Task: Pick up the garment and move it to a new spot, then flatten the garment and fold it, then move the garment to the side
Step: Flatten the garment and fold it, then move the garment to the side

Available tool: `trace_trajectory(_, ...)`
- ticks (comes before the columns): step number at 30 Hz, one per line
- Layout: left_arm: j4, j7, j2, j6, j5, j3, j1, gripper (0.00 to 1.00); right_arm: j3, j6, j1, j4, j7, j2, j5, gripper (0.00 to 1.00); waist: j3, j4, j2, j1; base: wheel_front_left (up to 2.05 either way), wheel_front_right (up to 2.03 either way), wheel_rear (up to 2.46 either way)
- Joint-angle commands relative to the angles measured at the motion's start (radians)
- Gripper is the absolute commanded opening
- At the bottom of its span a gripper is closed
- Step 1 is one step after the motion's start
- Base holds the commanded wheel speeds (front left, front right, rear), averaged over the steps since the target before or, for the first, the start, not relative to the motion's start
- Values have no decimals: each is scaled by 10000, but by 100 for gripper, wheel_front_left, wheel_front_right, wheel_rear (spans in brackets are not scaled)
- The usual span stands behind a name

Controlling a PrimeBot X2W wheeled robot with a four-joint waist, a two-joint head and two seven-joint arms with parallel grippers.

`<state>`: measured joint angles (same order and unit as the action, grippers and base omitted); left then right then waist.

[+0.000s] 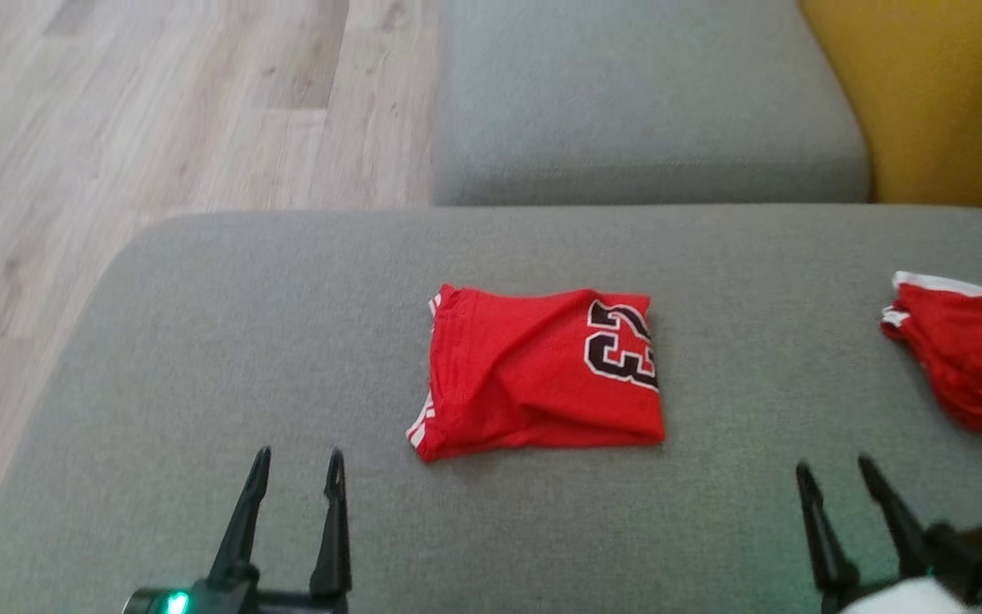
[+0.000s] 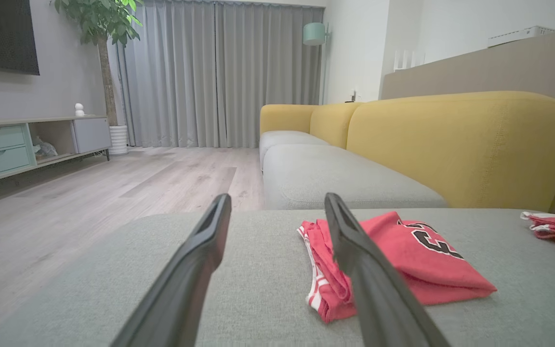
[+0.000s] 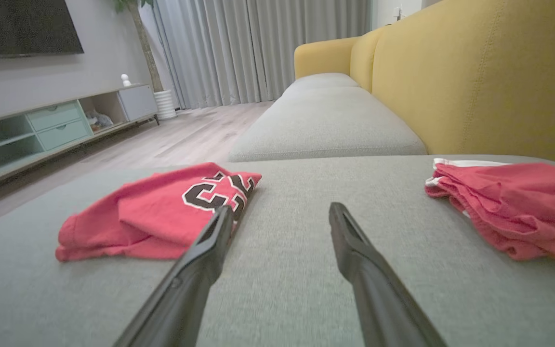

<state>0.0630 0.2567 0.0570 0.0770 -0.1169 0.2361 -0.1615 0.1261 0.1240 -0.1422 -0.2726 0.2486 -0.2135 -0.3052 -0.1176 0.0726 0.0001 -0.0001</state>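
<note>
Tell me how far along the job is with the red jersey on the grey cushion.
Folding looks done: the red jersey lies as a compact rectangle on the grey cushion, number facing up. Nothing is in hand: the left gripper and right gripper are both open, short of it. Left to do, likely: moving it to the side, perhaps near the other red garment on the robot's right.
</note>
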Motion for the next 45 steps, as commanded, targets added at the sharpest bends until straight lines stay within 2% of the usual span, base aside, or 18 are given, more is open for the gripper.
trace_trajectory(1, -194, 51, -64, -67, 113, -464, 145, 100, 158, 67, -17, 500, 130, -55, 265, 100, -328, -189, -1, 1, 0, 0, 0)
trace_trajectory(10, 424, 51, -43, -230, 317, -837, -652, 100, -21, 67, -949, 970, 131, 140, 666, 100, -794, -310, -1, 1, 0, 0, 0)
trace_trajectory(20, 657, 51, -35, -450, 392, -1056, -875, 100, -265, 67, -1231, 1017, 131, 287, 746, 100, -1009, -70, -1, 1, 0, 0, 0)
trace_trajectory(29, 704, 51, 1, -550, 599, -1136, -1013, 100, -303, 67, -1240, 985, 131, 367, 749, 100, -1024, -125, -1, 1, 0, 0, 0)
trace_trajectory(39, 633, 51, -12, -551, 605, -1294, -964, 100, -193, 67, -1062, 884, 131, 432, 715, 100, -491, -293, -1, 1, 0, 0, 0)
trace_trajectory(45, 395, 51, -34, -531, 617, -1141, -559, 100, 2, 67, 215, 408, 131, 400, 294, 100, 550, -212, -1, 1, 0, 0, 0)
